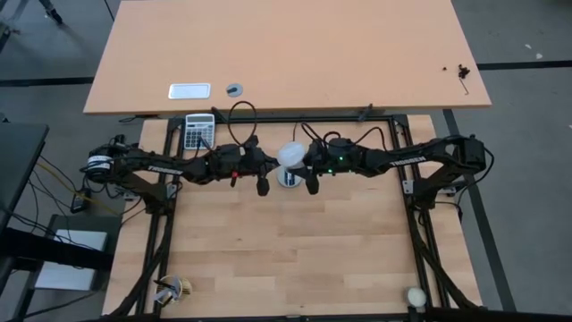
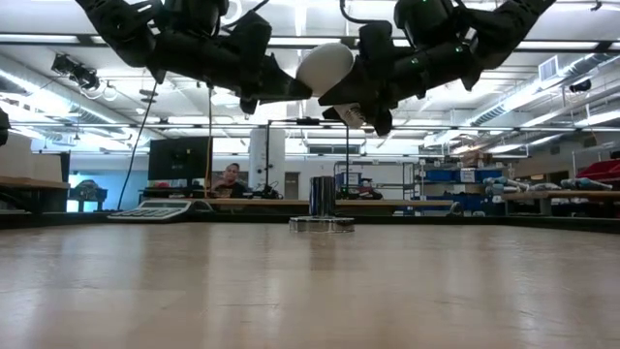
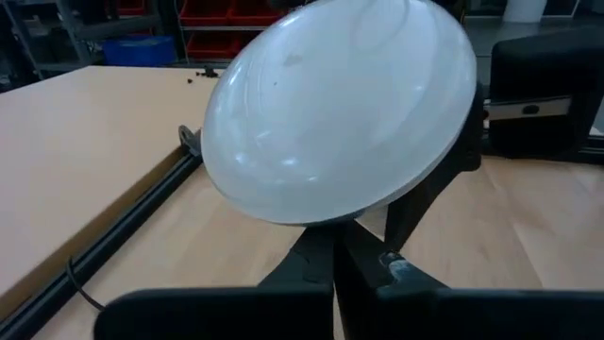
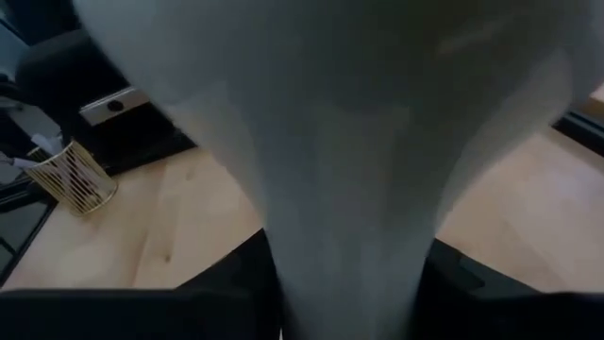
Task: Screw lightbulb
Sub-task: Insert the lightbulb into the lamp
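Note:
The white lightbulb [image 1: 291, 154] hangs in the air over the middle of the table, its dome [image 3: 340, 104] toward my left arm and its narrow end in my right gripper [image 2: 341, 97]. My left gripper [image 2: 284, 89] is shut, its tips close under the dome's rim. Below them the round silver socket [image 2: 322, 208] stands flat on the table with its black cord [image 1: 241, 112] running to the far edge. My left gripper has its shut fingertips [image 3: 335, 269] right at the underside of the dome; I cannot tell whether they touch it. My right gripper pinches the bulb's tapered neck [image 4: 344, 236] between its two fingers [image 4: 462, 274], coming nearly level from the table's right. The bulb is lifted clear above the socket, lying tilted with its dome away from the fingers.
A calculator [image 1: 198, 131] lies at the far left of the table. A small gold wire basket [image 1: 183, 288] sits near the front left corner, a cream ball [image 1: 416, 295] near the front right. A larger table [image 1: 286, 54] stands behind. A person [image 2: 231, 179] sits in the room beyond.

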`<move>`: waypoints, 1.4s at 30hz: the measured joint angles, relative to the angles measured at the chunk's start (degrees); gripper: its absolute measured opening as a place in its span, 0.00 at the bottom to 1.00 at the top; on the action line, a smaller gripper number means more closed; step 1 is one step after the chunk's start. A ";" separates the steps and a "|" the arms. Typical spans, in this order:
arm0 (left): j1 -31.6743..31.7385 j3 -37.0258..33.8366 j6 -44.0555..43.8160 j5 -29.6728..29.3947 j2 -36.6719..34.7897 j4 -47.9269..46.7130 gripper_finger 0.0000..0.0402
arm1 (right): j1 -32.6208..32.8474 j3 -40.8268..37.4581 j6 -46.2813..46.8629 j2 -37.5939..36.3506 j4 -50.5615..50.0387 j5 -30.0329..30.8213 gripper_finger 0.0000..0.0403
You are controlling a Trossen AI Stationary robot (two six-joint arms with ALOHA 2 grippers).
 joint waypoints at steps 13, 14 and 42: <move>0.00 -0.04 -0.24 0.55 0.00 -0.64 0.00 | -0.04 3.82 -2.55 0.00 -3.17 1.54 0.47; 0.00 -0.07 -0.08 0.60 0.00 -0.68 0.00 | -0.04 3.82 -2.51 0.00 -3.19 1.77 0.47; 1.36 -0.09 1.40 0.72 0.02 1.52 0.00 | -2.14 3.90 -2.54 1.86 -4.09 3.18 0.53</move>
